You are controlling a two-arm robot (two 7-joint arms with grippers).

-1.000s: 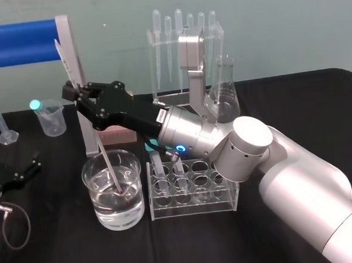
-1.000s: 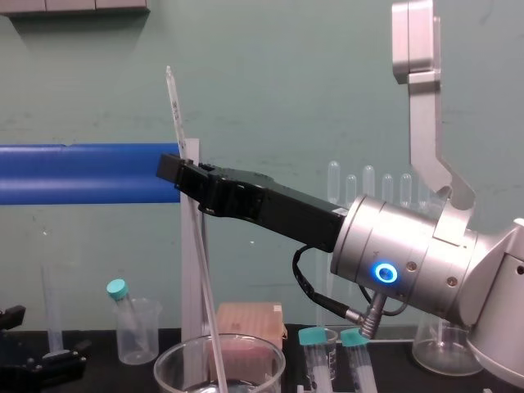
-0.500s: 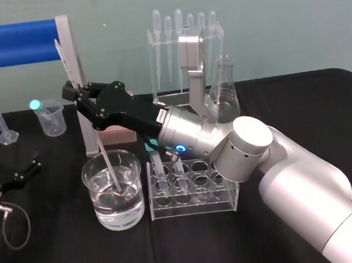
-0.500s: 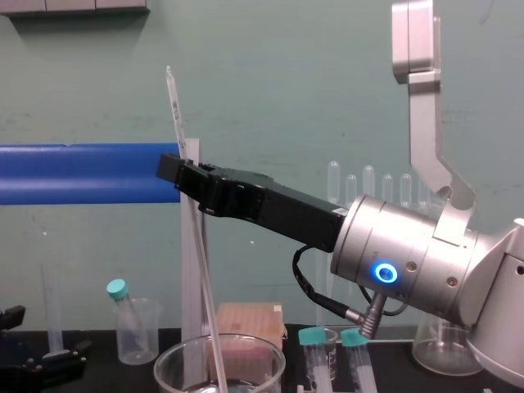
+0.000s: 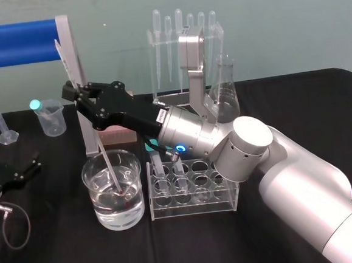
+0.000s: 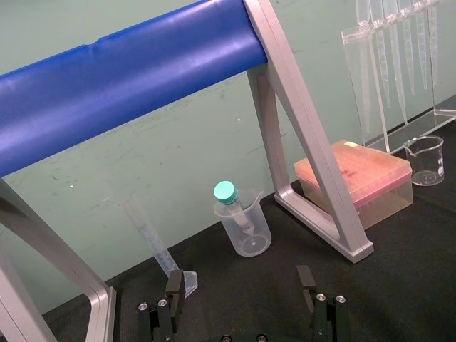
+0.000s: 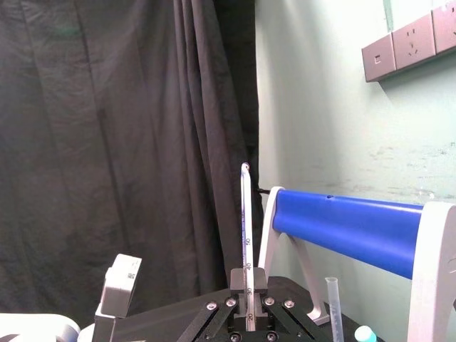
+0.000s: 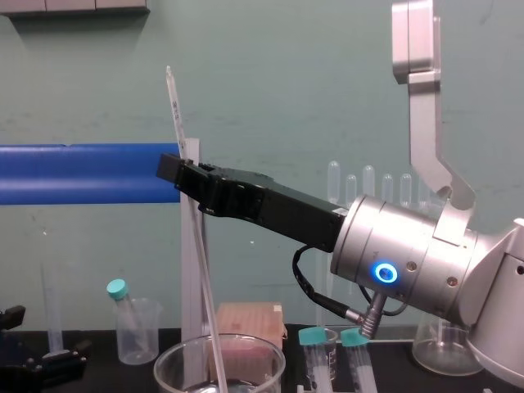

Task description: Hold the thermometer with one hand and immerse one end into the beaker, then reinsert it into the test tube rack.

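While your right gripper (image 5: 74, 91) reaches out over the table, its jaws are closed tight on the thermometer (image 5: 65, 62), pinching the rod in its upper part. You can see the scale marks rising straight out of the fingertips in the right wrist view (image 7: 245, 214). The rod hangs tilted: its top end sticks up above the fingertips, and its lower end runs down into the beaker (image 5: 102, 201) right below them, with the tip under the water near the bottom. The test tube rack (image 5: 193, 194) sits below the gripper's silver wrist, just beside the beaker, with 2 teal-capped tubes (image 8: 315, 337) in it on the side nearest the beaker. Your left gripper (image 6: 239, 281) is parked low over the black table (image 5: 64, 256), well apart from the right one, fingers spread wide with nothing between them.
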